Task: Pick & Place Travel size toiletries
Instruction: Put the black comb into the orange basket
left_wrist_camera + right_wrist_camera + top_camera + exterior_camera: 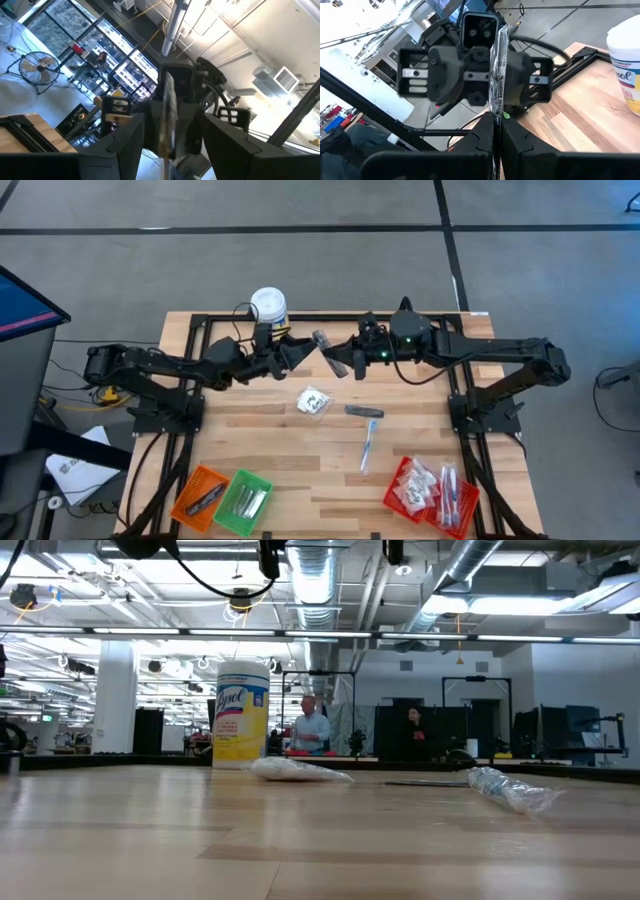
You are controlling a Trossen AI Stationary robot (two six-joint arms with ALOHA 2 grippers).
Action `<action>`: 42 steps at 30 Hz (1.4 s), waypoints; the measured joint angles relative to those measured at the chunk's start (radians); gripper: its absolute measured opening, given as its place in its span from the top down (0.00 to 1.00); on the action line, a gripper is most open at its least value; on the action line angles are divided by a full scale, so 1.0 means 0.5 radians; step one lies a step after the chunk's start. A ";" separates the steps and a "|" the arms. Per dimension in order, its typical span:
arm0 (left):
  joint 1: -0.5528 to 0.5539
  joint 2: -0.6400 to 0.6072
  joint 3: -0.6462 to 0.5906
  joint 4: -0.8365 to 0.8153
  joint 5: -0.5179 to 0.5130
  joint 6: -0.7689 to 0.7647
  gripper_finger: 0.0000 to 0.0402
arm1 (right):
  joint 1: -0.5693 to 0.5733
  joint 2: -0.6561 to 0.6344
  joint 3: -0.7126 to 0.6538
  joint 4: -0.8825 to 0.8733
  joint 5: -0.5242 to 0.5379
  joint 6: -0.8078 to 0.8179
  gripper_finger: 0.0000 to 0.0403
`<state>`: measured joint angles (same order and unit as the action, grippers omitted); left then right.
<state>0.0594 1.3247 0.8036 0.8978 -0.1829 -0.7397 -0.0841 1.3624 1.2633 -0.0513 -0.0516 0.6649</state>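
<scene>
Two dark arms meet above the upper middle of the wooden worktop [280, 450] in the high view. The right gripper [335, 361] is closed on a slim silvery wrapped stick [498, 65], which stands up from its pinched fingertips in the right wrist view. The left gripper [305, 352] faces it from the left with its fingers spread apart, and in the left wrist view the stick hangs between those fingers without clearly touching either. Below them lie a white square sachet with black marks [314, 401], a dark narrow tube [364, 412] just right of it, and a clear-wrapped slim stick [369, 444] lower still. At the lower right a red mesh basket [398, 476] holds more sachets and sticks; at the lower left sit an orange mesh basket [200, 493] and a green mesh basket [243, 501]. A white-lidded yellow canister [268, 306] stands at the worktop's upper edge.
</scene>
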 joint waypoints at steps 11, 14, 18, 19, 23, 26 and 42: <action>0.060 0.000 0.000 0.001 -0.008 -0.002 0.52 | -0.048 0.000 0.000 0.000 0.001 -0.003 0.99; 0.083 0.000 0.000 0.000 -0.008 -0.007 0.52 | -0.075 0.000 0.000 0.000 0.003 -0.003 0.99; 0.098 0.019 0.003 0.014 -0.010 -0.015 0.52 | -0.102 0.000 0.000 0.000 0.007 -0.003 0.99; 0.098 0.034 0.009 0.008 -0.008 -0.025 0.52 | -0.106 0.000 0.000 0.000 0.007 -0.003 0.99; 0.097 0.135 0.056 0.006 0.022 -0.104 0.52 | -0.106 0.000 0.000 -0.001 0.007 -0.003 0.99; 0.097 0.220 0.104 0.007 0.066 -0.113 0.52 | -0.094 0.000 -0.001 -0.010 0.007 -0.003 0.99; 0.097 0.228 0.156 0.055 0.081 -0.107 0.53 | -0.072 0.001 -0.001 -0.088 -0.006 0.014 0.99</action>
<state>0.1081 1.4387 0.8818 0.9255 -0.1426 -0.7932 -0.1202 1.3628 1.2629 -0.0956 -0.0544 0.6720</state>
